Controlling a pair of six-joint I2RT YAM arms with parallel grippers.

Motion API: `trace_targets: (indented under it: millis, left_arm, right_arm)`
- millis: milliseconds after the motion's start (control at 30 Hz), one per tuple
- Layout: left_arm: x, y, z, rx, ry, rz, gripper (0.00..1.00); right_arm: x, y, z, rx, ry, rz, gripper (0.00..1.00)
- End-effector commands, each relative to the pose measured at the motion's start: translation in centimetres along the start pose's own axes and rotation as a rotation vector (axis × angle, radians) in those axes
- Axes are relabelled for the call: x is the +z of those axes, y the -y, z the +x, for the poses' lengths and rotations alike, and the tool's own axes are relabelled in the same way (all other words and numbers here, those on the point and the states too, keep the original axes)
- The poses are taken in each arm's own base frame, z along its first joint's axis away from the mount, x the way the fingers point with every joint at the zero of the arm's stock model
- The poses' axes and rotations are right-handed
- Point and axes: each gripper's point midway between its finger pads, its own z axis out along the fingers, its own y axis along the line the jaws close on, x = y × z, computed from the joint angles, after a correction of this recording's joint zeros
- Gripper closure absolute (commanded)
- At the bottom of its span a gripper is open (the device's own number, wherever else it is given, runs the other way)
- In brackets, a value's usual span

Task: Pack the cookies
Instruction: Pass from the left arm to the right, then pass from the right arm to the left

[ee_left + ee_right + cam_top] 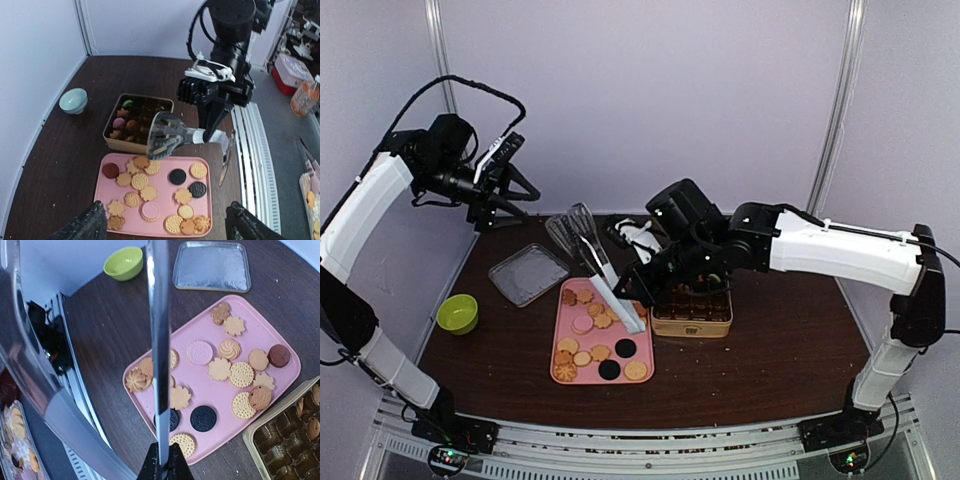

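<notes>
Here, the cookies (140, 180), small flat biscuits that are mostly tan with a few pink, black and dark red, lie scattered across a pink rectangular tray (562, 322) toward the middle of the near edge of the dark brown table (790, 350). Above the tray's far right part, the right gripper (162, 467) is clenched on one arm of a pair of silver metal tongs (159, 340); whether the tongs carry a cookie cannot be told. Just beside the tray's right side stands a gold square tin (692, 326), with more cookies in its compartments. A lime-green round bowl (457, 313) sits near the table's left edge, with a flat silver metal tray (528, 273) beyond it. The tongs' slotted heads point toward the far edge. The left gripper (166, 217) hangs high over the far left corner, fingers spread and empty.
</notes>
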Motion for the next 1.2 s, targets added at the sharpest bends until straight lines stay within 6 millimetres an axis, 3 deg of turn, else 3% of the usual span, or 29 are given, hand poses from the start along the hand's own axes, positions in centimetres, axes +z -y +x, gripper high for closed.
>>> trace_targets:
  millis: [0, 133, 300, 600, 1000, 1167]
  left_arm:
    - [0.4, 4.0, 4.8, 0.147, -0.222, 0.112, 0.18]
    - [2.2, 5.9, 8.0, 0.215, -0.365, 0.168, 0.24]
    - [3.5, 6.2, 10.7, 0.285, -0.470, 0.146, 0.32]
    - [5.3, 5.7, 12.3, 0.270, -0.508, 0.125, 0.58]
    - [7.8, 6.3, 14.1, 0.286, -0.577, 0.150, 0.61]
    - [9.3, 5.6, 14.8, 0.325, -0.623, 0.073, 0.89]
  right_arm:
    - [0.6, 1.4, 5.0, -0.141, -0.302, 0.141, 1.00]
    - [1.4, 1.4, 4.8, -0.165, -0.373, 0.184, 1.00]
    - [2.3, 1.0, 4.5, -0.189, -0.409, 0.201, 1.00]
    - [4.0, 0.9, 5.0, -0.190, -0.462, 0.220, 1.00]
    - [4.5, 0.4, 4.3, -0.196, -0.452, 0.217, 1.00]
    - [4.8, 0.5, 4.5, -0.194, -0.460, 0.222, 1.00]
